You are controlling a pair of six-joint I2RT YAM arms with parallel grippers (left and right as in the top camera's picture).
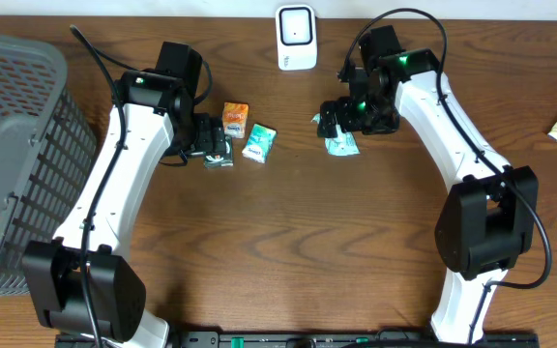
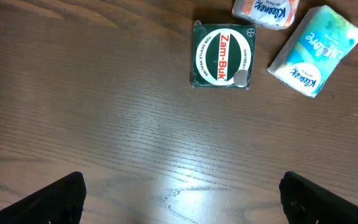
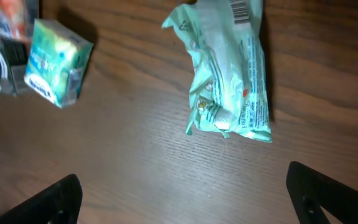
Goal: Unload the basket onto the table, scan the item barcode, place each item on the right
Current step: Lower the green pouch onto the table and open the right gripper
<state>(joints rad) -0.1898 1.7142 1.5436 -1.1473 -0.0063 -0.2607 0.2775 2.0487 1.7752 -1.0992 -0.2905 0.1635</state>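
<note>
- Glossy dark wood table (image 1: 298, 222) (glare in left wrist view); grey basket (image 1: 8, 145) at left edge.
- 1 white scanner (image 1: 296, 37) at back.
- Left gripper (image 2: 182, 199), right gripper (image 3: 185, 199): released, empty; green packet (image 3: 229, 74) lying loose.

Left arm (image 1: 114, 179): white shells, black joints, black cable.
Right arm (image 1: 450, 121): white shells, black joints, green wrist light.
Left end effector (image 2: 185, 199): black fingertips.
</note>
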